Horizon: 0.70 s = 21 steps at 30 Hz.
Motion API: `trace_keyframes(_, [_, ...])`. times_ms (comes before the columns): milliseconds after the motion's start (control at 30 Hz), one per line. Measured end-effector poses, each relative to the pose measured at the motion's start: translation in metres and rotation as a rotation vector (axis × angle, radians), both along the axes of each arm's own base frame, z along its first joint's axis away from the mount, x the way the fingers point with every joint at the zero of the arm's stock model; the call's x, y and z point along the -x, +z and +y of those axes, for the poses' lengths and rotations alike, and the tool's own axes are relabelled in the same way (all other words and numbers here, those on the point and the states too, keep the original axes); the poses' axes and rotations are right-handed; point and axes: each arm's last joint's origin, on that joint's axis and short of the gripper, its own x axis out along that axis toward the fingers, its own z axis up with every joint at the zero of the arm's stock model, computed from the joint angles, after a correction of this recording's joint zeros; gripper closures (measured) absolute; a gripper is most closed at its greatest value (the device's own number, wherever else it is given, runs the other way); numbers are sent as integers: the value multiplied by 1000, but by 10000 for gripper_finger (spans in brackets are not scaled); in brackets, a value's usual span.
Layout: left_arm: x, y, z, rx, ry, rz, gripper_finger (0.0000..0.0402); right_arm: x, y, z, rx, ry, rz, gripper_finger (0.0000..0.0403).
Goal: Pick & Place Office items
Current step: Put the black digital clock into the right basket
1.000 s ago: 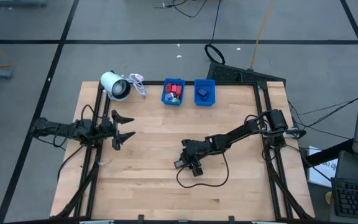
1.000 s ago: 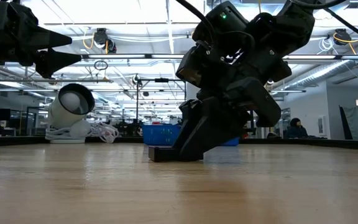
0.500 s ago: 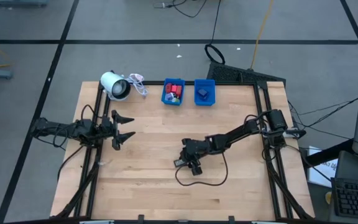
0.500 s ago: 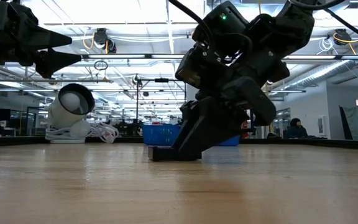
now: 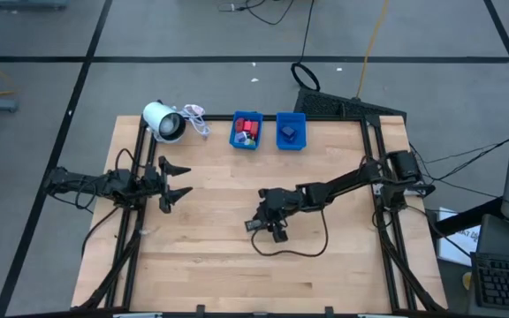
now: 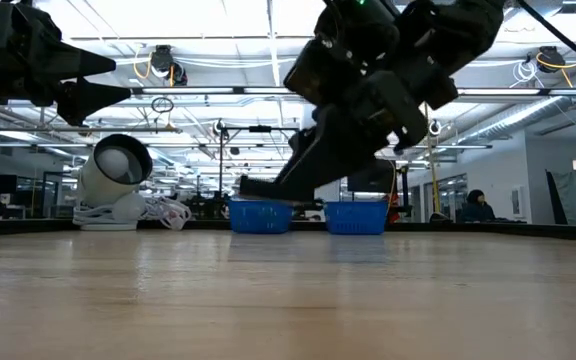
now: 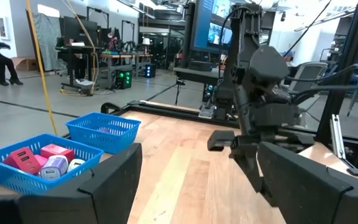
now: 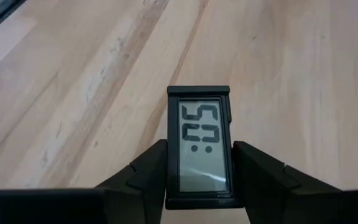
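Observation:
My right gripper (image 5: 260,224) is over the table's middle, shut on a small black display unit (image 8: 199,147) with a grey screen showing digits. The low view shows that unit (image 6: 264,187) in the air, above the tabletop. The left wrist view sees it too, as a dark slab (image 7: 220,142) under the right arm. Two blue bins stand at the far edge. The left bin (image 5: 246,131) holds red, pink and pale pieces (image 7: 41,160); the right bin (image 5: 291,131) holds something blue. My left gripper (image 5: 182,180) waits open near the table's left edge, off the wood. My right gripper pinches the black display unit between its two fingers (image 8: 146,175), one on each long side edge (image 8: 169,163), near the end closest to the wrist. The fingers slant down from the table's right. The unit is lifted clear, about level, sticking out ahead of the fingertips.
A white cylindrical lamp (image 5: 163,121) with a white cord beside it lies at the far left corner. A thin black cable (image 5: 292,249) loops on the wood near the right gripper. Bare wood lies between the gripper and the bins.
My right gripper has risen and moved slightly toward the far edge, staying shut. The black display unit, which lay on the wood a second ago, is now lifted clear of the table. The left arm has kept still.

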Motion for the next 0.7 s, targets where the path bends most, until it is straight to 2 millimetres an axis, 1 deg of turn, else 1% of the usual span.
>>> trace_keyframes(100, [0, 0, 0, 0, 0, 0, 78, 1, 8, -2, 4, 0, -25, 253])
trace_keyframes(233, [0, 0, 0, 0, 0, 0, 78, 7, 14, -10, -2, -19, -72, 244])
trace_keyframes(300, [0, 0, 0, 0, 0, 0, 78, 14, 12, -14, -11, -36, -75, 244])
trace_keyframes(367, [0, 0, 0, 0, 0, 0, 78, 19, 11, -18, -33, -58, -113, 248])
trace_keyframes(533, [0, 0, 0, 0, 0, -1, 78, 42, 10, -24, -97, -72, -225, 253])
trace_keyframes(633, [0, 0, 0, 0, 0, 0, 78, 58, 9, -27, -128, -90, -281, 247])
trace_keyframes(700, [0, 0, 0, 0, 0, 0, 78, 69, 12, -29, -143, -97, -324, 244])
